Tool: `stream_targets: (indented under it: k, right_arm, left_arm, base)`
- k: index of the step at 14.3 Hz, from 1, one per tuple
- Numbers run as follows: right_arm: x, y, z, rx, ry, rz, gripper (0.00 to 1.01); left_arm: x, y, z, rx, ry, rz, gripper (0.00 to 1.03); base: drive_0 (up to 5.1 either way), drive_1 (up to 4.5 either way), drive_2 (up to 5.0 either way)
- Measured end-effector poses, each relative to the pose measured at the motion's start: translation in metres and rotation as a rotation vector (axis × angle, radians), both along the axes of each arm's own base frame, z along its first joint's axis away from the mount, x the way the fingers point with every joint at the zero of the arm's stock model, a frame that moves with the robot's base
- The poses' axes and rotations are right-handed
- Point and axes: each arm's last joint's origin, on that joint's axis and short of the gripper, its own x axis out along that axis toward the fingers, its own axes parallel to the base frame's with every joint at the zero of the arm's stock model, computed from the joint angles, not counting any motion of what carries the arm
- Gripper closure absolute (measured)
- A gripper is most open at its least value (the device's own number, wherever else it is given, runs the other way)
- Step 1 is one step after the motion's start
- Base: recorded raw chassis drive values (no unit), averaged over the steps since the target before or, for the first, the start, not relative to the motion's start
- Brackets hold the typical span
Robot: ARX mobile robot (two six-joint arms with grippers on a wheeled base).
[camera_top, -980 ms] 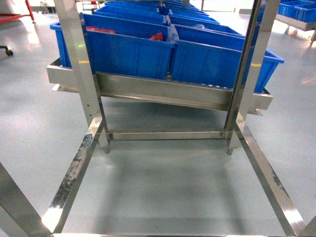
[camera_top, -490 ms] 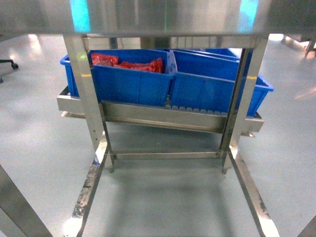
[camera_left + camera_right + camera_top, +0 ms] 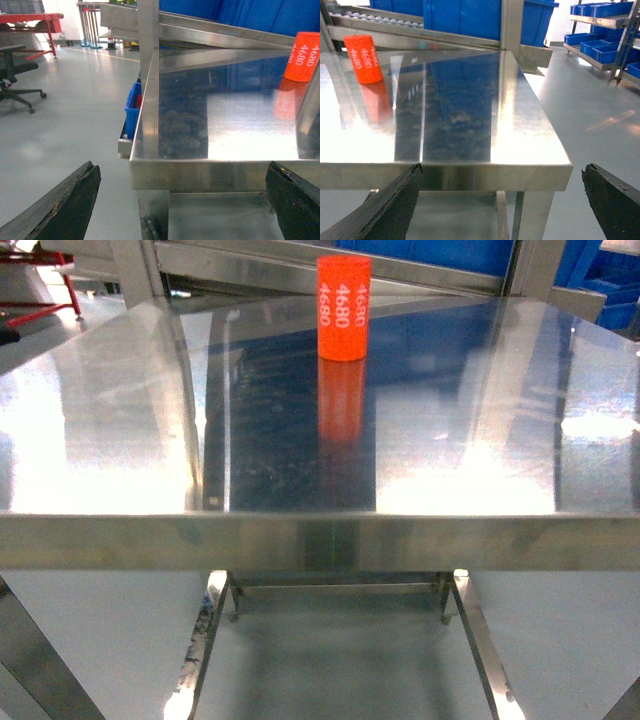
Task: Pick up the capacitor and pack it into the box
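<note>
Orange capacitor [image 3: 344,308] stands upright on the steel surface [image 3: 120,430], toward the far edge, roughly mid-width in head view. White "4680" printed sideways on its side, three times visible. Its reflection runs toward the cam on the shiny top.

Left claw [image 3: 182,210]: jaws spread wide, nothing between them. Dark fingertips [image 3: 65,205] show at the bottom corners of the left wrist view. Claw sits off the near-left corner of the surface, below the top's level, not touching it. Capacitor [image 3: 302,56] is well ahead and to the right of this claw, partly cut by the frame edge.

Right claw [image 3: 502,205]: also wide open, empty. Fingertips [image 3: 382,207] at the lower corners of the right wrist view, short of the near edge of the surface, no contact. Capacitor [image 3: 364,58] is ahead and well to the left of this claw, at the far side.

Neither claw shows in head view.

Box: not seen in any view, so can't say where it is.

Beyond the surface from the right claw: blue bins [image 3: 485,20] on a roller rack, more blue bins on shelving to the right. Left of the left claw: grey floor [image 3: 65,115], an office chair [image 3: 15,75], a red-framed stand further back.
</note>
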Motion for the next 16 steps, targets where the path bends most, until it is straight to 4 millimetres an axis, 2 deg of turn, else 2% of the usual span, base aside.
stream_targets:
  k: [16]
  right_arm:
    - [0.0000, 0.0000, 0.0000, 0.000, 0.000, 0.000, 0.03]
  left_arm:
    - [0.0000, 0.0000, 0.0001, -0.001, 0.000, 0.000, 0.05]
  base:
    - [0.0, 0.00, 0.0]
